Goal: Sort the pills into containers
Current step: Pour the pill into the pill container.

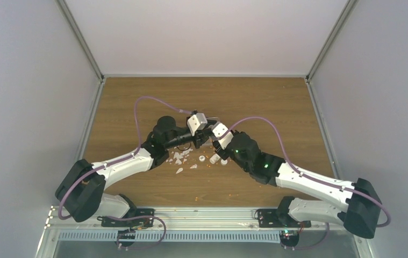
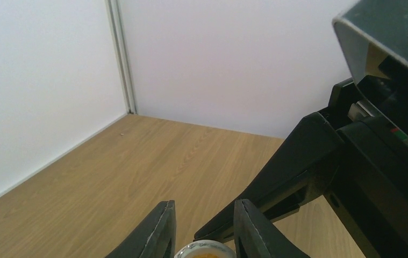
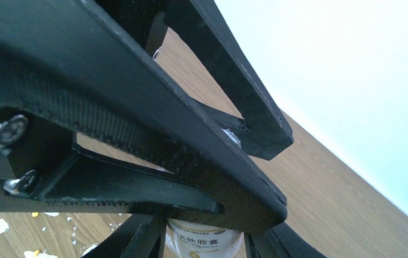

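Partly cropped vial (image 2: 202,250), left fingers (image 2: 158,234) gripping

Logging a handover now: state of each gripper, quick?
Left gripper: closed on a small white open vial with orange contents.
Right gripper: closed on a white cylindrical labelled vial.

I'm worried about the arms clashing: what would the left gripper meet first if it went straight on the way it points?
Most likely a black finger of the right gripper, which crosses just beyond the left gripper and the white vial it holds, though depth is unclear.
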Controlling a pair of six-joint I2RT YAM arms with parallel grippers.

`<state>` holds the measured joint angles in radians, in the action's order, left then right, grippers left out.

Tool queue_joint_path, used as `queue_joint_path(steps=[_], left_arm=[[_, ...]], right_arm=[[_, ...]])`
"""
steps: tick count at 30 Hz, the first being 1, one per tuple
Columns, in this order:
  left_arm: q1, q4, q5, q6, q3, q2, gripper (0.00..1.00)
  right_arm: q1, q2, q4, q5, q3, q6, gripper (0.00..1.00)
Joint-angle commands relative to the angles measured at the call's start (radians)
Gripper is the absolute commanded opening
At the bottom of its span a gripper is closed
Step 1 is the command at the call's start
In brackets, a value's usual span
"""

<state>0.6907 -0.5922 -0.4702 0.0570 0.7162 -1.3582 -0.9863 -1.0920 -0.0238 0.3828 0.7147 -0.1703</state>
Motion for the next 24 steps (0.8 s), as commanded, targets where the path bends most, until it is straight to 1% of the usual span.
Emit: queue_joint_path(steps=[1, 6, 9, 11, 13, 14, 16, 21, 23, 24], left_arm=[[-0.025, 0.015, 0.122, 0.005, -0.008, -0.003, 0.64], [-0.025, -0.001, 0.129, 0.001, -0.016, 0.002, 0.48], [-0.025, -0.007, 0.132, 0.0, -0.016, 0.001, 0.43], [-0.024, -0.013, 0.136, -0.001, -0.015, 0.0, 0.41], [-0.025, -0.022, 0.141, -0.003, -0.015, -0.002, 0.37], [-0.025, -0.027, 0.142, -0.004, -0.016, -0.002, 0.36], [-0.025, -0.04, 0.142, -0.003, -0.022, 0.0, 0.33], [-0.024, -0.077, 0.157, -0.003, -0.048, 0.03, 0.31], [-0.025, -0.081, 0.169, 0.004, -0.052, 0.042, 0.31], [-0.025, -0.08, 0.176, 0.01, -0.051, 0.048, 0.31]], right_arm=[[-0.024, 0.048, -0.074, -0.074, 0.047, 0.018, 0.83], [-0.023, 0.064, -0.081, -0.074, 0.038, 0.029, 0.84], [-0.02, 0.066, -0.083, -0.073, 0.035, 0.037, 0.85], [-0.017, 0.065, -0.084, -0.073, 0.034, 0.045, 0.9], [-0.014, 0.065, -0.082, -0.078, 0.034, 0.057, 0.99], [-0.01, 0.066, -0.079, -0.086, 0.034, 0.062, 0.99], [0.0, 0.073, -0.071, -0.12, 0.033, 0.07, 1.0], [0.063, 0.114, -0.071, -0.246, 0.006, 0.092, 1.0], [0.107, 0.143, -0.082, -0.343, -0.016, 0.11, 1.0], [0.138, 0.166, -0.099, -0.425, -0.035, 0.126, 0.99]])
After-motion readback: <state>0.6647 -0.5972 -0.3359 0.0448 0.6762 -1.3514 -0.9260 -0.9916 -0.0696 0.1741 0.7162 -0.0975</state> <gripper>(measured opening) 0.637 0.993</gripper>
